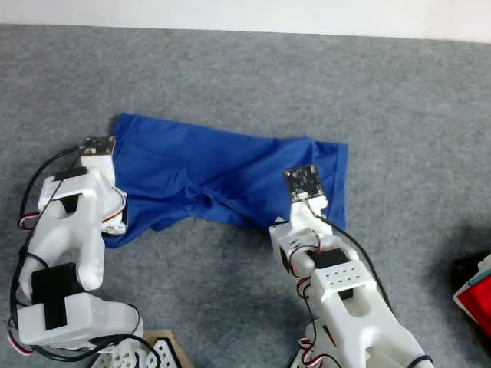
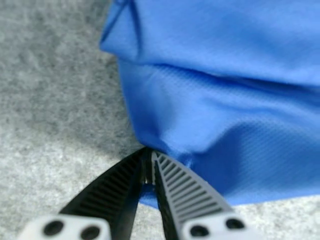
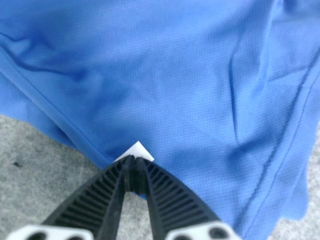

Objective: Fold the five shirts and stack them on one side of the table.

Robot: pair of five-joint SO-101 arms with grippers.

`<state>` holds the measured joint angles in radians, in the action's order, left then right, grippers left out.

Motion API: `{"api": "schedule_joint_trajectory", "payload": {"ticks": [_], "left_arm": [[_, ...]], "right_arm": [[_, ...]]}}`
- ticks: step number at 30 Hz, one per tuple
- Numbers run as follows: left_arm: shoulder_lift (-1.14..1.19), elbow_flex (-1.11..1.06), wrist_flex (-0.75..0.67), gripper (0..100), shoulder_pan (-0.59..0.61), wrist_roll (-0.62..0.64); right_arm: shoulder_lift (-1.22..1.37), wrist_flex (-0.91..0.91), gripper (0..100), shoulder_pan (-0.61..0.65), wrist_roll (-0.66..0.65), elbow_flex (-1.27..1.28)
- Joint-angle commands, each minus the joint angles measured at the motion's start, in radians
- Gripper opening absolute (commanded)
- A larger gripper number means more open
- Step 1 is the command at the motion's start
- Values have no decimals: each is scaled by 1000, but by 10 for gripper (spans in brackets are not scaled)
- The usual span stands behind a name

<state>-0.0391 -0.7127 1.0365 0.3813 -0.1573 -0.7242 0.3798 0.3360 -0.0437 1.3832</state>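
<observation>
Nearest the foot of the table, both arms bend over a single blue shirt (image 1: pixel 230 176) lying on the grey table (image 1: pixel 230 69). The left gripper (image 2: pixel 149 159) has its jaws pressed together on the shirt's near left edge, a fold of blue cloth caught between the ribbed fingers (image 2: pixel 175 180). The right gripper (image 3: pixel 135 162) is likewise closed, pinching the near hem further along beside a small white tag (image 3: pixel 136 150). Beyond the grippers the shirt spreads as a wide, rumpled band, its far edge lying fairly straight and its right end squared off. A red object (image 1: pixel 474 297) sits at the table's right edge, well apart from the shirt. By the look of it, this shirt is mid-fold at best, held at two points for a turn, with the remaining folds and the stacking yet to be done.
</observation>
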Motion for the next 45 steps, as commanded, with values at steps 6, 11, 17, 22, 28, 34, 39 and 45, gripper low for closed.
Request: {"api": "schedule_joint_trajectory", "payload": {"ticks": [6,11,17,22,28,34,39,45], "left_arm": [[-74,245,204,7,-82,25],[-30,440,288,7,-85,117],[188,670,327,7,-124,186],[303,740,453,5,-84,120],[91,638,502,8,12,18],[-127,384,442,8,12,15],[-228,196,373,23,15,14],[-346,-1,281,162,28,-38]], "right_arm": [[-15,-16,7,5,-14,-5],[-15,-16,7,5,-14,-5],[-15,-16,7,4,-14,-5],[-15,-16,7,1,-14,-5],[-13,-16,7,4,-14,-7],[-13,-16,7,4,-14,-5],[-13,-16,7,4,-17,-5],[-13,-18,7,5,-40,-4]]}}
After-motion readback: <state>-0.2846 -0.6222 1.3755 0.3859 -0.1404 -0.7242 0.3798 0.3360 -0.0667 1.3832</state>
